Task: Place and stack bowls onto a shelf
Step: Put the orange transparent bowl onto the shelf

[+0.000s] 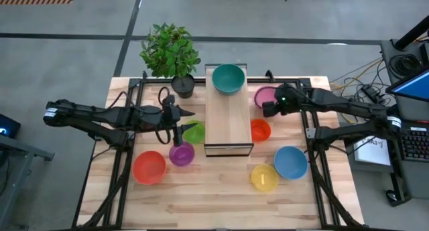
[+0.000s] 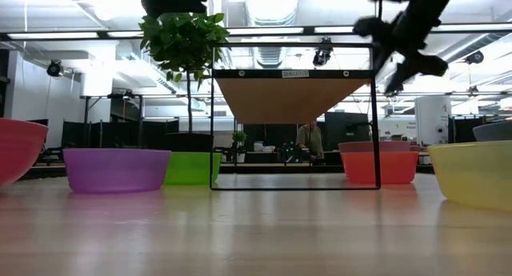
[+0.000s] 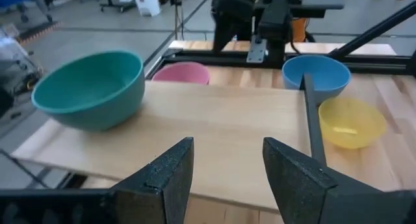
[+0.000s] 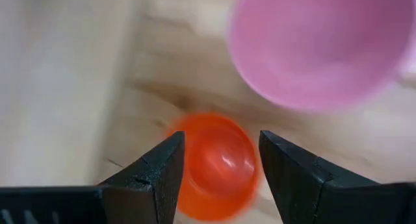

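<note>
While a label marks the shelf's edge, both hands gape: left (image 3: 224, 178) facing the shelf (image 3: 214, 130); right (image 4: 218, 175) over the orange bowl (image 4: 214, 162).

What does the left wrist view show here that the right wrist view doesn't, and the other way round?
Only the left wrist view shows the teal bowl sitting on the shelf, with the blue bowl and yellow bowl on the tabletop beyond, seen past the open left gripper. Only the right wrist view shows the orange-red bowl, framed by the open right gripper above it. Both show the pink bowl on the table.
</note>
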Tool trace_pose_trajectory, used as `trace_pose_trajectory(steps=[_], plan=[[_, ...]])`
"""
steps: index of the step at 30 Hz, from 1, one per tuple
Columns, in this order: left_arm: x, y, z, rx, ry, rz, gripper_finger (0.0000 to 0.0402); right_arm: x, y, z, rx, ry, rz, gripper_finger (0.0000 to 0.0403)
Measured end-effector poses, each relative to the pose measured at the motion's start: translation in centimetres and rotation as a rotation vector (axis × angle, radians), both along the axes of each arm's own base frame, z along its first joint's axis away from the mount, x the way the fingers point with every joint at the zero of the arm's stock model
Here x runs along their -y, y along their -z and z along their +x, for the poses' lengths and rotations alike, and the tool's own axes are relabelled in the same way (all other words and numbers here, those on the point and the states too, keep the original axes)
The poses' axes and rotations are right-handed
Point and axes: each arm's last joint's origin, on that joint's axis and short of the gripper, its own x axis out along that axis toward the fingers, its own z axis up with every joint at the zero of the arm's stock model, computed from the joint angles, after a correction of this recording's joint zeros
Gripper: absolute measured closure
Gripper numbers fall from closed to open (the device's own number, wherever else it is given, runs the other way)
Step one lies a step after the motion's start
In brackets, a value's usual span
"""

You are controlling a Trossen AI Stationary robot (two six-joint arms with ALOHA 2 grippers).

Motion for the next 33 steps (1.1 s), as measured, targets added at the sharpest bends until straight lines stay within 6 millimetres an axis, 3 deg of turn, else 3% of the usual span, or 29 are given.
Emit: trace_pose_trajectory(steps=[5, 13, 18, 26, 33], plan=[[0.1, 0.5, 0.0, 0.028, -0.020, -0.062, 0.0233, -0.1, 1.4, -0.2, -0.168, -0.010, 0.059, 0.0216], [1.5, 4.1, -0.2, 0.194, 0.036, -0.134, 0.0242, 1.0, 2.1, 0.5, -0.250, 0.015, -0.055, 0.0216], [1.9, 3.8, -1.0, 0.251, 0.054, -0.154, 0.0251, 1.1, 2.1, 0.3, -0.266, -0.044, 0.032, 0.0216], [1.7, 3.9, -1.9, 0.242, 0.059, -0.133, 0.0257, 0.7, 1.7, 0.1, -0.249, -0.080, 0.000, 0.0216], [1.5, 4.6, -2.0, 0.214, 0.019, -0.091, 0.0258, 0.0, 1.6, 0.2, -0.140, -0.124, 0.236, 0.0216]])
